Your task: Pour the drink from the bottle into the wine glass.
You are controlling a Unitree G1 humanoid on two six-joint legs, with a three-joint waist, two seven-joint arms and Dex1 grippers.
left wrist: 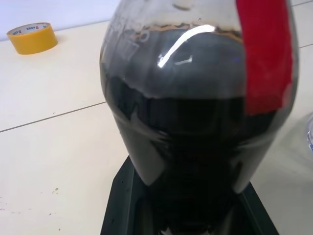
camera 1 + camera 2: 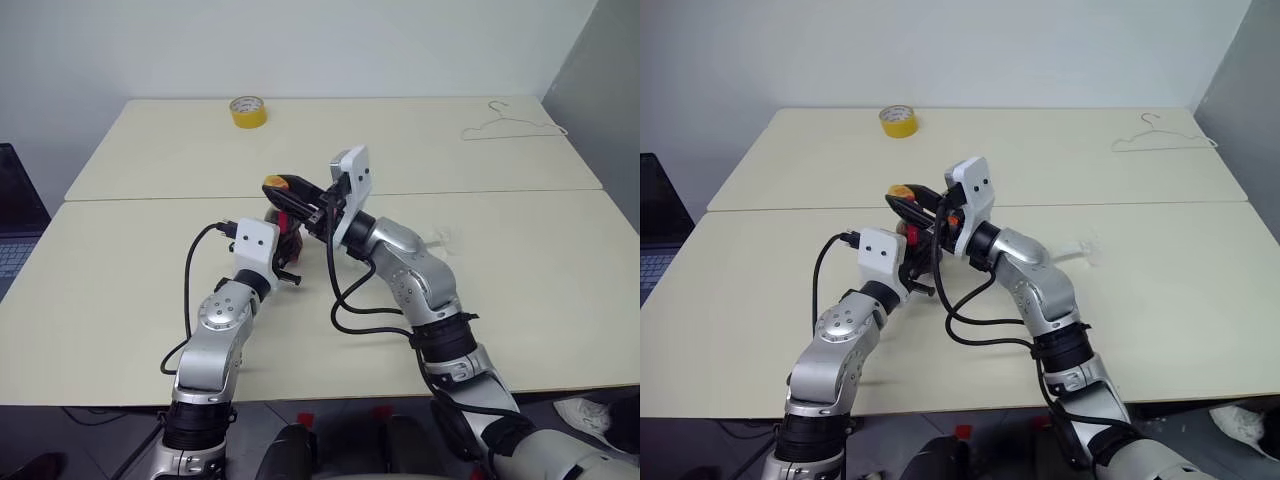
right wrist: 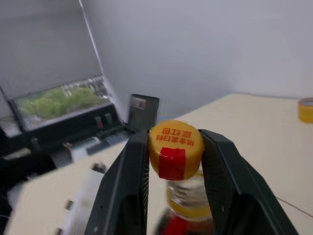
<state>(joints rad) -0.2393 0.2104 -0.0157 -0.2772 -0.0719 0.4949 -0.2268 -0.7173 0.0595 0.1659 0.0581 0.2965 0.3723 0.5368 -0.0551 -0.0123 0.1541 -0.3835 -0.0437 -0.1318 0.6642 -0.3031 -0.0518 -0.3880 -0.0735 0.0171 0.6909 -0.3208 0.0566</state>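
The bottle point(image 1: 195, 122) stands upright near the middle of the table point(image 2: 130, 300). Its clear, rounded body holds the dark drink point(image 1: 190, 161) and carries a red label strip. My left gripper point(image 2: 284, 252) is shut on the bottle's lower body, with a black finger point(image 1: 122, 205) on either side. From above right, my right gripper point(image 3: 176, 161) is shut on the bottle's yellow cap point(image 3: 176, 142); a finger point(image 3: 132, 181) presses each side of it. The wine glass point(image 2: 1083, 248) shows as a faint clear shape on the table just beyond my right forearm.
A yellow tape roll point(image 2: 248, 111) lies at the table's far edge, left of centre. A wire hanger point(image 2: 510, 125) lies at the far right. A laptop point(image 2: 15, 230) sits off the table's left side. A seam point(image 2: 150, 198) runs across the table.
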